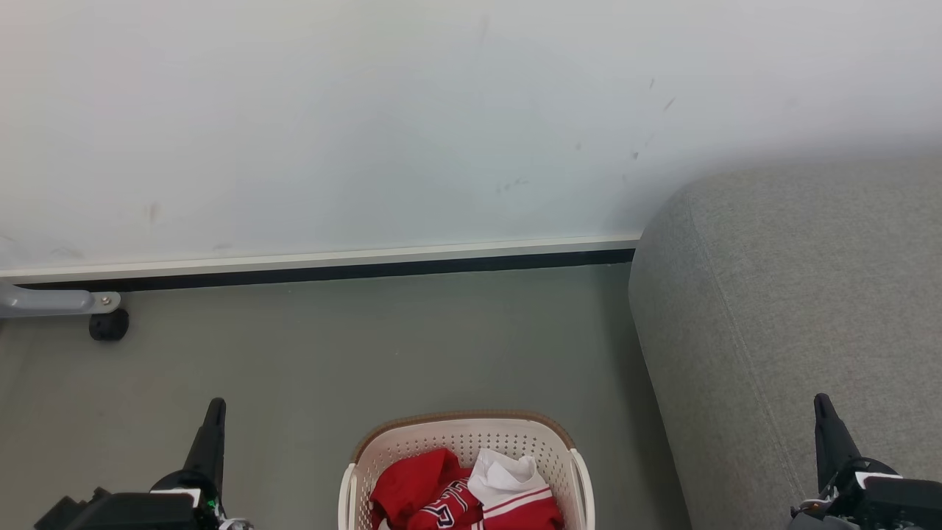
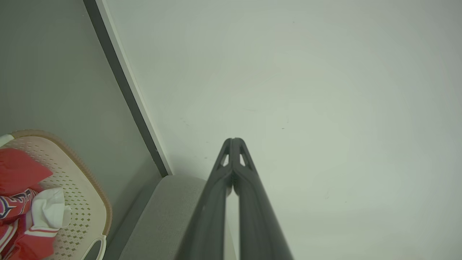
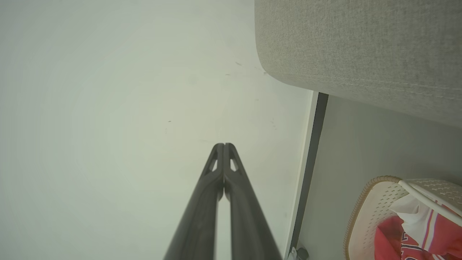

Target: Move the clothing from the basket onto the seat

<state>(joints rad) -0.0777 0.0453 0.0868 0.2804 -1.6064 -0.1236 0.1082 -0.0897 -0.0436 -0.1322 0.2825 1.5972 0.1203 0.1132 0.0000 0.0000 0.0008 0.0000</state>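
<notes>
**Setting:** indoor room, a home-style sitting corner.

**Evidence, placed from the basket:**
- Cream perforated laundry basket (image 1: 441,438) standing on the floor, with red clothing (image 1: 416,486) inside.
- Grey fabric sofa seat (image 1: 795,309) just to its right.
- Smooth grey-green floor (image 1: 331,353) beneath it.
- Pale, lightly scuffed wall (image 1: 368,110) behind it, with a white skirting board (image 1: 316,258) over a dark strip.
- Grey metal leg (image 1: 51,302) on a black caster (image 1: 109,324) well to its left, against the wall.

A pale off-white painted wall (image 1: 368,110) is marked by faint dark scuffs (image 1: 668,104). Along its foot a white skirting strip over a black band (image 1: 331,258) is met by a smooth grey-green floor (image 1: 331,346). At far left, a grey metal leg (image 1: 51,302) is carried on a small black caster (image 1: 109,324).
</notes>
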